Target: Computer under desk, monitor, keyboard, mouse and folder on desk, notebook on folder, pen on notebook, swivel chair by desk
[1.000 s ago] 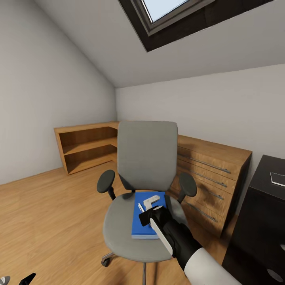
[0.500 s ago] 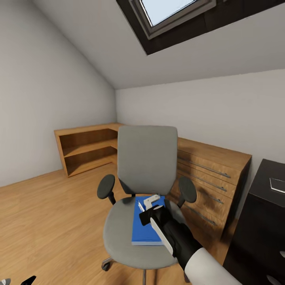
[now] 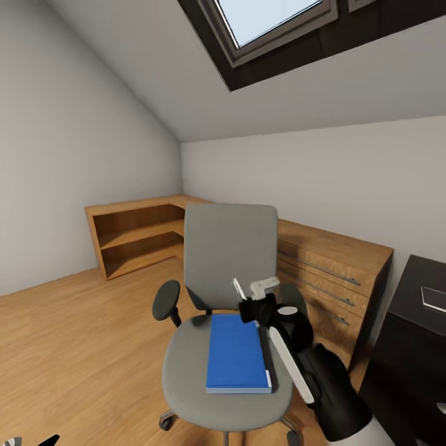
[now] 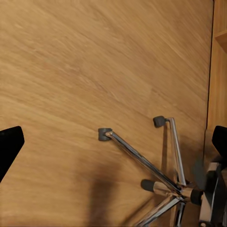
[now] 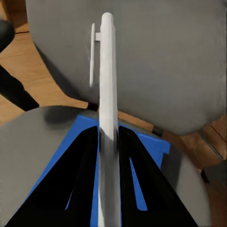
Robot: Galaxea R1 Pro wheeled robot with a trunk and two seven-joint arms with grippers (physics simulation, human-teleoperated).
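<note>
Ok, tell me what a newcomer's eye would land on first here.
The bright blue flat folder lying on the seat of the grey upholstered swivel chair at centre. Just above it, the right pincer is shut on a thin silver-white pen with a clip. Overhead, a dark-framed skylight cuts into the sloped ceiling.

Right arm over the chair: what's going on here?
The right gripper is shut on the pen and holds it in the air above the seat of the swivel chair. The blue folder lies flat on that seat, with nothing on it. The left gripper hangs open over the floor beside the chair's chrome base.
</note>
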